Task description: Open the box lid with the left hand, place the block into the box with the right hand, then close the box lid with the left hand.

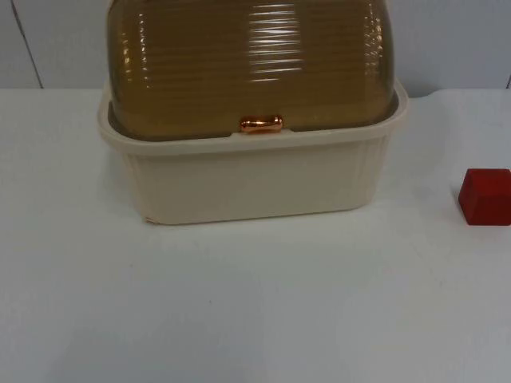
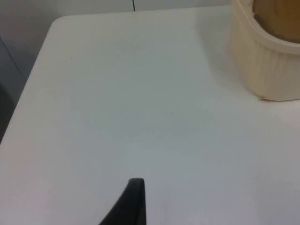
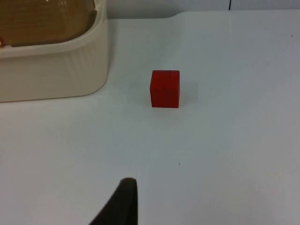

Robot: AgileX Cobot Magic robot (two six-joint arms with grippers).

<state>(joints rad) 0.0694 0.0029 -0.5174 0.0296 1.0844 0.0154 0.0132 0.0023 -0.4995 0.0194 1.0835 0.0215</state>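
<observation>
A cream box [image 1: 255,179] stands at the back middle of the table, its ribbed amber lid [image 1: 251,64] down. A copper handle [image 1: 261,124] sits at the lid's front edge. A red block [image 1: 486,196] rests on the table to the right of the box, apart from it. Of my left gripper, one black fingertip [image 2: 132,204] hangs over bare table to the left of the box [image 2: 265,56], well away from it. One fingertip [image 3: 121,204] of my right gripper hangs over the table some way short of the block [image 3: 165,88]; the box [image 3: 54,65] stands beside the block.
The white table [image 1: 255,303] runs wide in front of the box. Its left edge and rounded back corner [image 2: 51,28] lie near my left gripper. A grey partition wall [image 1: 455,40] closes the back.
</observation>
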